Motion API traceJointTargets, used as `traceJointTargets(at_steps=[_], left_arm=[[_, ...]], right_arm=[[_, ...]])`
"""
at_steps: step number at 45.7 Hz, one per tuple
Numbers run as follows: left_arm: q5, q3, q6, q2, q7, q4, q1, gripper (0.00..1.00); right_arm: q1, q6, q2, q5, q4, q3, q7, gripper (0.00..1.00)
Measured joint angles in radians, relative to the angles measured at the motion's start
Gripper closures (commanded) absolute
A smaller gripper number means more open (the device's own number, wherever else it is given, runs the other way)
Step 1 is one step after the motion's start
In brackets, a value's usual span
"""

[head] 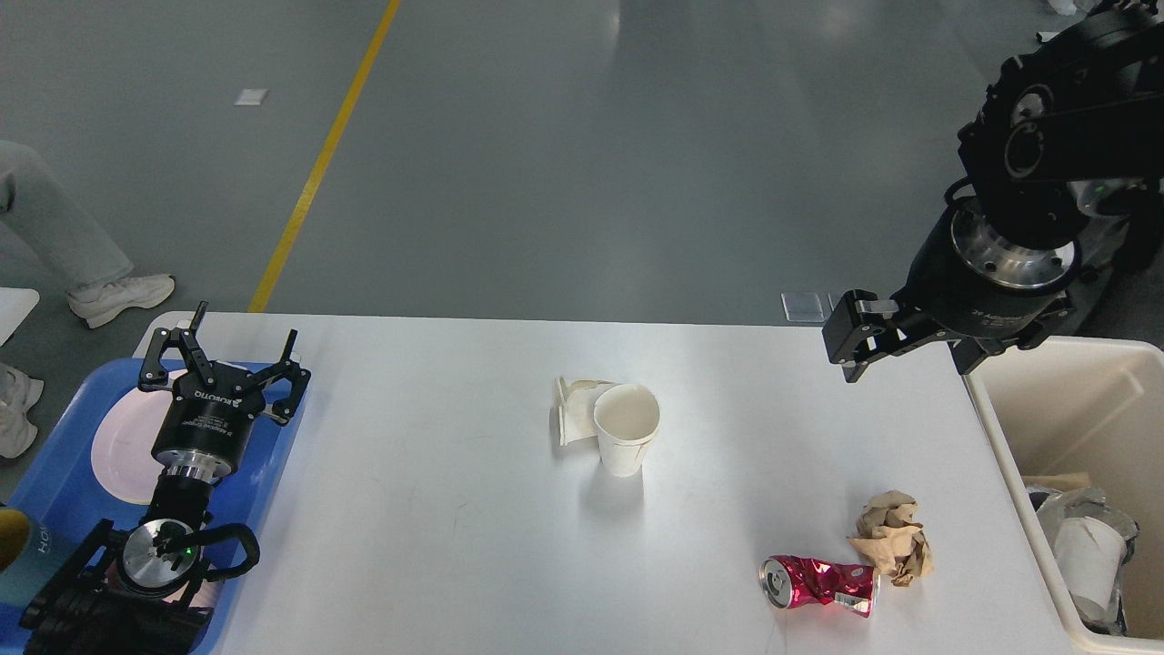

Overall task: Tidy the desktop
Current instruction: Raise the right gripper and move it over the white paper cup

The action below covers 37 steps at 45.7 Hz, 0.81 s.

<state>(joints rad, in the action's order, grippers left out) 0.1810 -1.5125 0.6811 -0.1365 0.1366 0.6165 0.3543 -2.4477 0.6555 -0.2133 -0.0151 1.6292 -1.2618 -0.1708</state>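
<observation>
The white desktop (436, 509) holds an upright white paper cup (627, 438) at its middle, with a flattened paper cup (573, 411) lying just behind it. Near the front right lie a crumpled brown paper ball (894, 537) and a crushed red can (820, 583). My left gripper (227, 352) stands open and empty over the blue tray (64, 491) at the left edge. My right gripper (909, 350) hangs open and empty above the desktop's far right corner, well behind the paper ball.
A cream bin (1009, 455) stands against the desktop's right edge with cups and paper inside. The blue tray carries a white plate (118, 446) and a yellow-topped cup (14, 546). A person's legs and shoes (118, 296) are on the floor at far left.
</observation>
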Motion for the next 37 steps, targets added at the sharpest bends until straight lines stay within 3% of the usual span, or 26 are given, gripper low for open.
traceJointTargets(at_steps=[22, 31, 37], left_arm=[[0.000, 0.000, 0.000, 0.000, 0.000, 0.000, 0.001, 0.04], [0.000, 0.000, 0.000, 0.000, 0.000, 0.000, 0.001, 0.04], [0.000, 0.000, 0.000, 0.000, 0.000, 0.000, 0.000, 0.04]], right_arm=[[0.097, -0.096, 0.024, 0.002, -0.008, 0.013, -0.009, 0.00], [0.153, -0.159, 0.035, 0.028, -0.043, 0.164, -0.012, 0.00], [0.297, -0.250, 0.087, 0.039, -0.143, 0.256, -0.016, 0.00]])
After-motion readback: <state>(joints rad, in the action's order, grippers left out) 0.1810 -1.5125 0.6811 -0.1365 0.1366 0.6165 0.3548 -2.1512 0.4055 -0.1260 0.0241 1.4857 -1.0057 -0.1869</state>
